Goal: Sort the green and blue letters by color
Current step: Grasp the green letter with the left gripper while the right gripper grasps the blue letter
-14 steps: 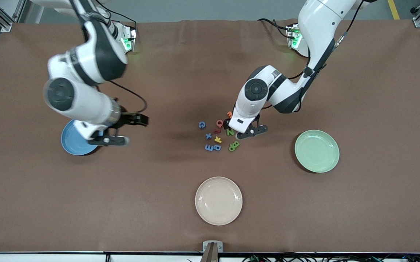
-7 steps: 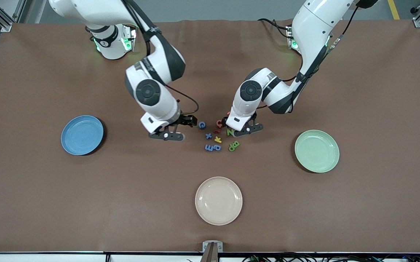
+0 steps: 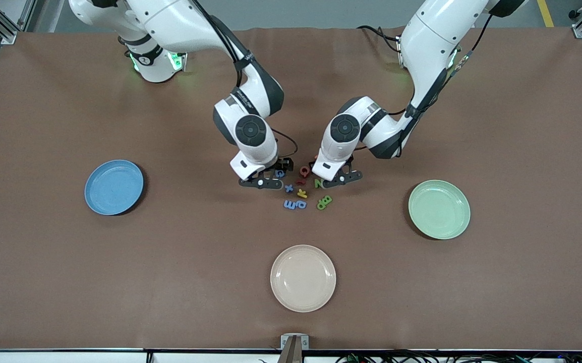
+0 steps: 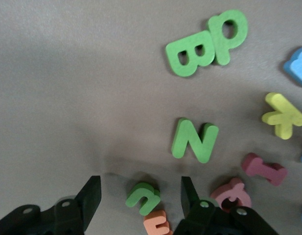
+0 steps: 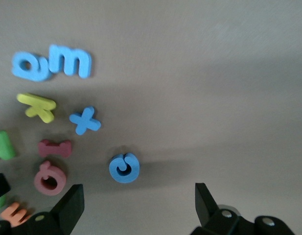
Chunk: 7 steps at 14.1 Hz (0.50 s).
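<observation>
Starting at the right arm's end of the tabletop (image 3: pixel 44 282), the blue plate (image 3: pixel 114 187) lies with nothing visible on it. The right gripper (image 3: pixel 272 174) is down low at the edge of the letter cluster. Its jaws are spread wide with nothing in them, lined up on the curled blue letter (image 5: pixel 124 167). The blue x (image 3: pixel 288 188) and the blue pair (image 3: pixel 294 204) lie nearer the front camera, with the yellow letter (image 3: pixel 301 193) between them.

The red letters (image 3: pixel 302 175) sit mid-cluster. The left gripper (image 3: pixel 328 174) is also low, with its jaws released and standing either side of the small green letter (image 4: pixel 143 196), not yet touching it. The green N (image 4: pixel 195 140) and the green B and P (image 4: pixel 207 43) lie nearer the front camera. The green plate (image 3: pixel 439 209) waits at the left arm's end, and the beige plate (image 3: pixel 303 278) is nearest the camera.

My worry is the orange letter (image 4: pixel 158 223), which touches the small green one. If the left jaws pinch too deep, I think both will lift and the orange one will end up on the green plate. The round red letter sits just beside one jaw and could get shoved. The two wrists are also working close together over one small cluster, so a careless lift could clip one against the other or scatter the neighbouring letters.
</observation>
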Available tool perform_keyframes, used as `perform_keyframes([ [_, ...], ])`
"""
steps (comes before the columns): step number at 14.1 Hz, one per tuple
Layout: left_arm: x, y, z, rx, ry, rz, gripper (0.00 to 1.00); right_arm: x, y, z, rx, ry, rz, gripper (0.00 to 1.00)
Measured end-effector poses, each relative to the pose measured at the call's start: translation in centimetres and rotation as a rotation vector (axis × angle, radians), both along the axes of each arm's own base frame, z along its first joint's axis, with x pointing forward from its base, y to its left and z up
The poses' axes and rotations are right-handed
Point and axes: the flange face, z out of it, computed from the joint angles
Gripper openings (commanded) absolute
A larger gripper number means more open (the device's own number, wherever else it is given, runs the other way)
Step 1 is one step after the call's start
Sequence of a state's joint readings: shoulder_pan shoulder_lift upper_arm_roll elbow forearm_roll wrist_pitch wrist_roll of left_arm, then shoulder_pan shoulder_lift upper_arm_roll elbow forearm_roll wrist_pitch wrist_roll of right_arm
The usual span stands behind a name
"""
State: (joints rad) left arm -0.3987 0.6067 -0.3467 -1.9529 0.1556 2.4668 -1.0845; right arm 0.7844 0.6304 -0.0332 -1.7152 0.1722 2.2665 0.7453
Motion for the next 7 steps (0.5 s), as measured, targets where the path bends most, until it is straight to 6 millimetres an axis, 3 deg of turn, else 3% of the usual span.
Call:
perform_keyframes([
  [4,-0.1,0.0,-0.5,0.002,0.006,0.000,0.71,-1.4,1.5,-2.9,-0.005,-0.032,-0.013,1.00],
  [7,-0.1,0.0,-0.5,0.001,0.006,0.000,0.71,-1.4,1.4,-3.3,-0.009,-0.032,-0.017,0.99],
])
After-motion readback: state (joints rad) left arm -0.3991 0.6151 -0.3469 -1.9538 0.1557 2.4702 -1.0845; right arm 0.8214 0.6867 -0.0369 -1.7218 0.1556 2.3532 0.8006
